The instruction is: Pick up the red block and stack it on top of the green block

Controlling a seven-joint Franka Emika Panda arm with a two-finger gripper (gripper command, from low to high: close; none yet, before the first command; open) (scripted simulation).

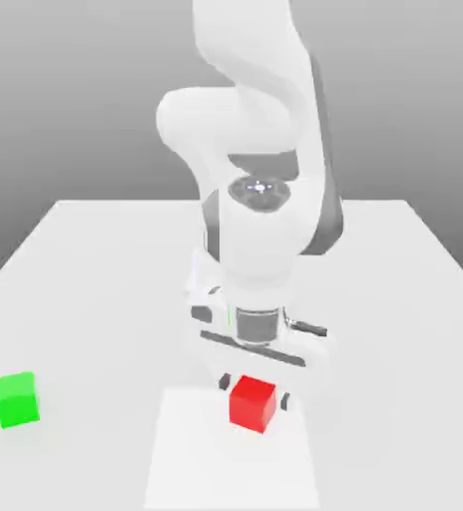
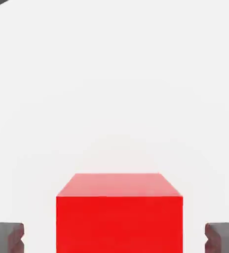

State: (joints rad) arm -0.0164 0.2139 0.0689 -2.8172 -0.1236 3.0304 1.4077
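1. Two dark fingertips (image 2: 5,236) sit either side of the red block (image 2: 119,217) in the hand view, jaws spread apart, a clear gap of white on each side, no contact visible.
2. Gripper (image 1: 253,391) in the exterior view is lowered around the red block (image 1: 252,403); small dark finger ends show just beside the cube's two sides.
3. Red block rests flat on the table (image 1: 96,269), upright, top face and front face visible, near the front middle of the exterior view.
4. Block sits on a slightly brighter white rectangular patch (image 1: 226,469) of the tabletop.
5. Wrist and hand body stand directly above the block, pointing straight down; the white arm (image 1: 265,130) rises behind it and folds over at the top.
6. Green block (image 1: 17,399) lies on the table well apart from the red one, toward the exterior view's left, near the front edge, upright, nothing touching it.
7. Table is plain white; grey background behind.
8. Red block not stacked on green; both cubes on the table surface.
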